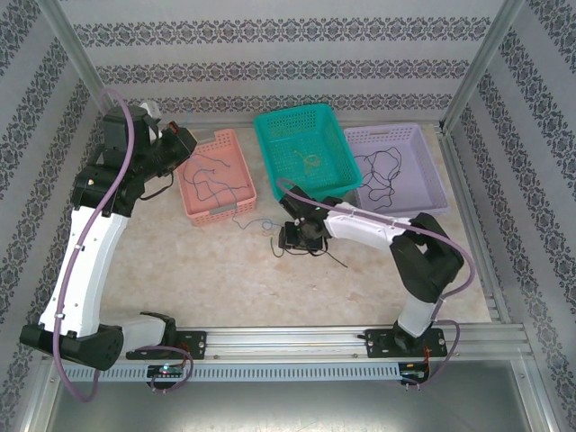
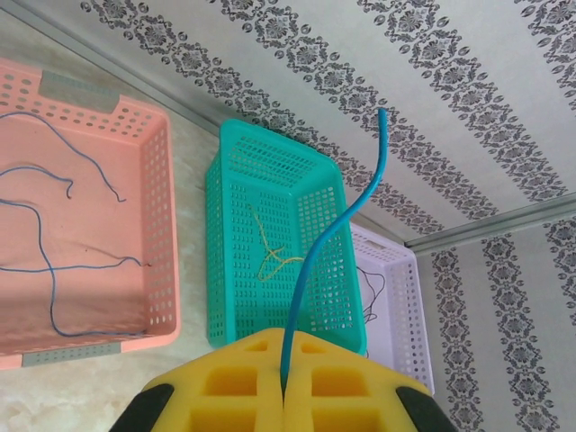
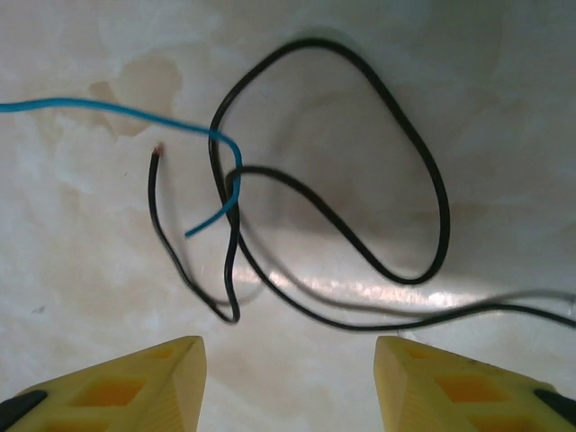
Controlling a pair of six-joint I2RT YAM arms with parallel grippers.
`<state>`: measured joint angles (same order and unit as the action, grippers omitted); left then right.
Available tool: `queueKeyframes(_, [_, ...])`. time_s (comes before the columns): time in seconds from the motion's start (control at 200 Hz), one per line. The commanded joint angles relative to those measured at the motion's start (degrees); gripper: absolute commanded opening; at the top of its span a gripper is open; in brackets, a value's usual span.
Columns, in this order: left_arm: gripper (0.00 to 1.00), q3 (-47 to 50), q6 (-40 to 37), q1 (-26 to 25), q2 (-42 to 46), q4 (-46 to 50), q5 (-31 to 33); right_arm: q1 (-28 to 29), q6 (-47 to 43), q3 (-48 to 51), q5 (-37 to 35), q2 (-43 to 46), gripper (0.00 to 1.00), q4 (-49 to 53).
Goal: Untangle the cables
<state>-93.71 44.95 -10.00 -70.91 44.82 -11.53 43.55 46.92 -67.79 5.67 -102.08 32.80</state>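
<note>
Your two arms stood at the near edge of the worktop [image 1: 225, 288]. Along its far edge sat the pink basket [image 1: 219, 216] at the left, the green basket [image 1: 290, 115] in the middle and the purple basket [image 1: 389, 131] toward the far right corner, each with thin cables [image 1: 216, 180] lying in it.

Your right hand [image 1: 301, 236] hung low over the middle of the worktop, just in front of the green basket, fingers spread apart with nothing between them. Your left hand [image 1: 180, 142] was up by the pink basket's far left corner, pinched tight on a blue cable [image 2: 333, 234] that stood out of the pinch.

The black cable [image 3: 423, 180] lay flat on the worktop straight ahead of the right hand's gap, in one big loop whose tail ran off to the right of the wrist view. A blue strand [image 3: 90, 108] came in from the left and crossed the loop's left limb; you could not tell whether it was the left hand's cable. The right hand was by far the nearer, with that crossing ahead and slightly left of its gap.
</note>
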Motion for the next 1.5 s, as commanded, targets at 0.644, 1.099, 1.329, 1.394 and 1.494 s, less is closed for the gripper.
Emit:
queueKeyframes(0.644, [0.0, -9.55, -7.75, 0.68, 5.89, 6.6, 24.13, -10.56, -4.26, 7.29, -14.57, -0.4, 0.0, 11.61])
queueKeyframes(1.099, [0.0, 9.21, -2.98, 0.68, 10.1, 12.82, 22.25, -10.42, -8.02, 3.82, -18.12, 3.24, 0.0, 13.09])
queueKeyframes(1.329, [0.0, 28.38, -0.79, 0.68, 15.19, 16.04, 26.82, -9.62, -10.83, 1.91, -16.27, 4.91, 0.1, 13.53])
queueKeyframes(1.394, [0.0, 33.08, 1.86, 0.68, 17.43, 14.47, 24.23, -7.18, -11.22, 1.15, -15.06, 6.39, 0.27, 13.22])
queueKeyframes(1.494, [0.0, 38.9, 5.33, 0.69, 20.44, 11.74, 20.98, -4.22, -6.16, -1.0, -8.88, 6.07, 0.43, 14.88])
